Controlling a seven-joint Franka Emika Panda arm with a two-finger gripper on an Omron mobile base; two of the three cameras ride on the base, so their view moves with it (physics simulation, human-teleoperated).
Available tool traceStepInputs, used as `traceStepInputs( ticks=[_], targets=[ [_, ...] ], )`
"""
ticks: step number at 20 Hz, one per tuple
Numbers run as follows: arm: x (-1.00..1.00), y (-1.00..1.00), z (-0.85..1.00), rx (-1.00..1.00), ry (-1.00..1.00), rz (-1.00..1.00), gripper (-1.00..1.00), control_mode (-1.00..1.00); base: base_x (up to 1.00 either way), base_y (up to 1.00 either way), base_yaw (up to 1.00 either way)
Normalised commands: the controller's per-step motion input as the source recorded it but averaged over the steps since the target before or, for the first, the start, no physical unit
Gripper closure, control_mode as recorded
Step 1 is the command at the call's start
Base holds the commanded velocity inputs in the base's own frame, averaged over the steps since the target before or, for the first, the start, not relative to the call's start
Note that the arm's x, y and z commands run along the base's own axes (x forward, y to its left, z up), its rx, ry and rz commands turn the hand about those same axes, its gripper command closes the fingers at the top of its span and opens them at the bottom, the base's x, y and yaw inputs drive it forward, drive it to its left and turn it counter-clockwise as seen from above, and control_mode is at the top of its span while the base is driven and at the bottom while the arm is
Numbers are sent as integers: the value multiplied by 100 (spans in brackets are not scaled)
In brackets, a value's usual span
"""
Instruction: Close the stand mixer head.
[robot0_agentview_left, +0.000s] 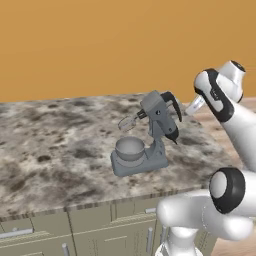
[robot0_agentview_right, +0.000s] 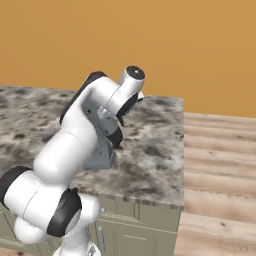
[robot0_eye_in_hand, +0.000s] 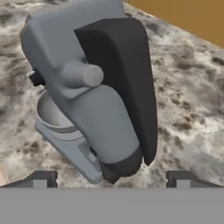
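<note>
While the arm hides it rightward, stand mixer head (robot0_agentview_left: 159, 114) seems tilted.

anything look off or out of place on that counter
Only the stand mixer head: it is tipped up and back, with the whisk hanging in the air above the bowl rather than inside it. Nothing looks spilled or broken on the counter.

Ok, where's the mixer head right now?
In the left base view the stand mixer head is tilted up above its grey bowl, near the counter's right end; in the hand view it looms just ahead of the hand.
</note>
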Motion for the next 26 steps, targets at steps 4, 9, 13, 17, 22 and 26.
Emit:
traceStepInputs(
  ticks=[4,9,13,17,22,26],
  targets=[
    [84,28,-29,-2,0,16,-100,-100,0,0,0],
    [92,35,-13,2,0,17,-100,-100,0,0,0],
    [78,83,-19,0,1,25,-100,-100,0,0,0],
    [50,100,-76,-8,2,35,-100,-100,0,0,0],
    [22,100,-99,-12,0,32,-100,-100,0,0,0],
    [11,100,-84,-15,-1,28,-100,-100,0,0,0]
  ],
)
